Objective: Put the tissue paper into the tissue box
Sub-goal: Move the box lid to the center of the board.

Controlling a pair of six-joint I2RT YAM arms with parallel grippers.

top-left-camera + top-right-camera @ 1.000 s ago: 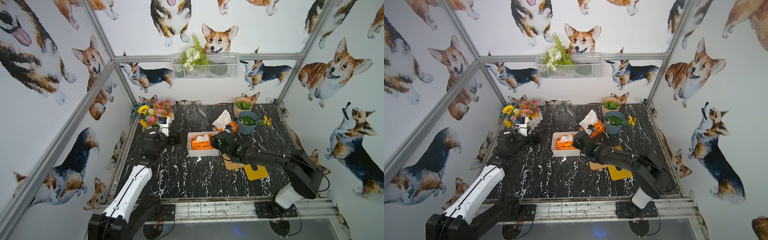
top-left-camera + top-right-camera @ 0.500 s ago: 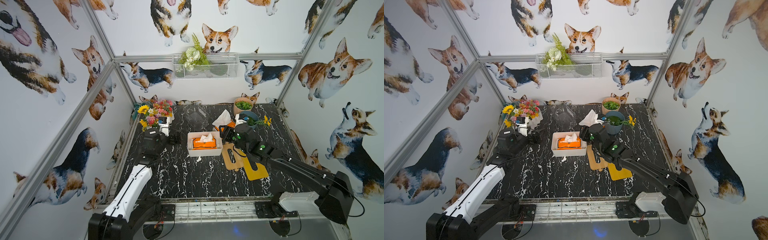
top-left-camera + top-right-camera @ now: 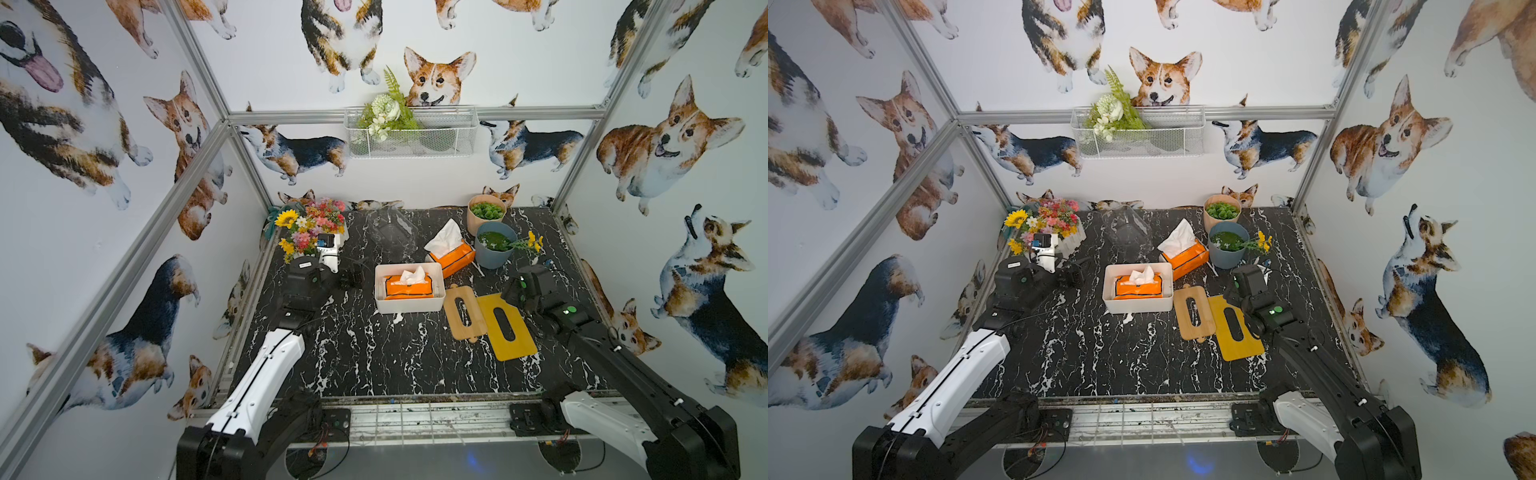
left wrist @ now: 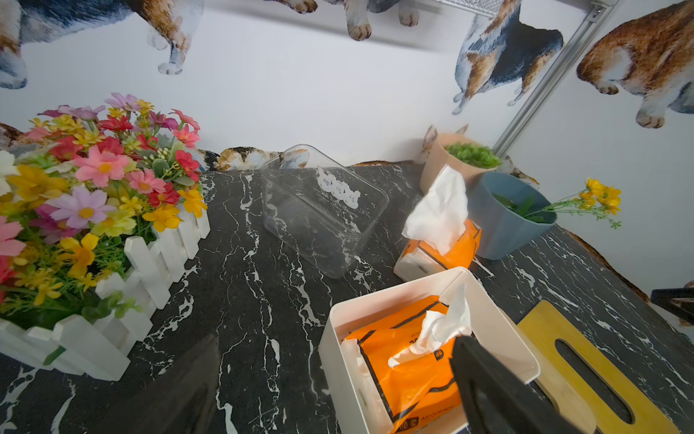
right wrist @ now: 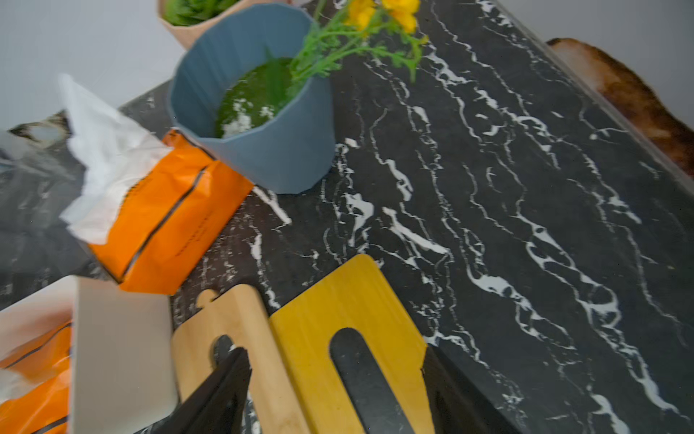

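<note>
White-shelled black arms (image 3: 266, 365), green wrist light (image 3: 572, 309)

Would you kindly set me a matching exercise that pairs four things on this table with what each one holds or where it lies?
Things:
1. white box
2. clear box
3. yellow lid
4. blue pot

Descriptions:
a. holds greenery with yellow flowers
b. holds an orange tissue pack
c. empty, behind the white box
d. flat on the table beside the wooden lid

Pairs: 1-b, 2-c, 3-d, 4-a
</note>
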